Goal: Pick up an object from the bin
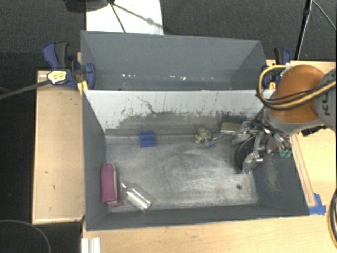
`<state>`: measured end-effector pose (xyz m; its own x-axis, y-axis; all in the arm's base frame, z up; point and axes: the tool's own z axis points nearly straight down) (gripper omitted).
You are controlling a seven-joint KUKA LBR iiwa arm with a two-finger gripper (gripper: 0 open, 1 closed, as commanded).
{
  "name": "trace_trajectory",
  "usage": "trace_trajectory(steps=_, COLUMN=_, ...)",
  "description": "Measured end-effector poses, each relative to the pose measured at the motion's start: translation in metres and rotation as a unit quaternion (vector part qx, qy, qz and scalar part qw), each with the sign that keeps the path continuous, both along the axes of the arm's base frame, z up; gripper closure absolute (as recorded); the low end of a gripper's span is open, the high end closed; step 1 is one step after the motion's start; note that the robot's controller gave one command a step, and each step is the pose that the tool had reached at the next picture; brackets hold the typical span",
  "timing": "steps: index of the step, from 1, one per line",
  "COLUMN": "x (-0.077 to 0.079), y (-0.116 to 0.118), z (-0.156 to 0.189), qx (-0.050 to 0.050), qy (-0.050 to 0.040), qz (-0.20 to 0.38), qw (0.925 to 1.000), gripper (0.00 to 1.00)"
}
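My gripper (pixel 251 154) hangs low over the right end of the bin floor, close to the right wall. Just behind it, against the back wall, lies a small olive flat piece (pixel 229 126). To its left sits a small crumpled silvery thing with a blue bit (pixel 203 136). Nothing can be made out in the gripper's grasp.
A small blue block (pixel 147 138) lies at the back left of the floor. A maroon oblong thing (pixel 109 183) and a clear plastic piece (pixel 136 197) rest in the front left corner. The arm, with its orange cover and cables, reaches in over the right rim.
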<state>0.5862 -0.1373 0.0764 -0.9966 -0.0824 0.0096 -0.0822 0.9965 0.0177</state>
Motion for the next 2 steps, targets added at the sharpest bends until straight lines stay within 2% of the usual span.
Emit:
trace_trajectory(steps=1, x=0.001, y=0.001, z=0.000, qx=0.000, qy=-0.0024, qz=-0.001, qw=1.0000, gripper=1.00)
trace_trajectory(steps=2, x=-0.039, y=0.016, z=0.226, qx=-0.008, qy=-0.0117, qz=0.261, qw=0.9653, gripper=1.00)
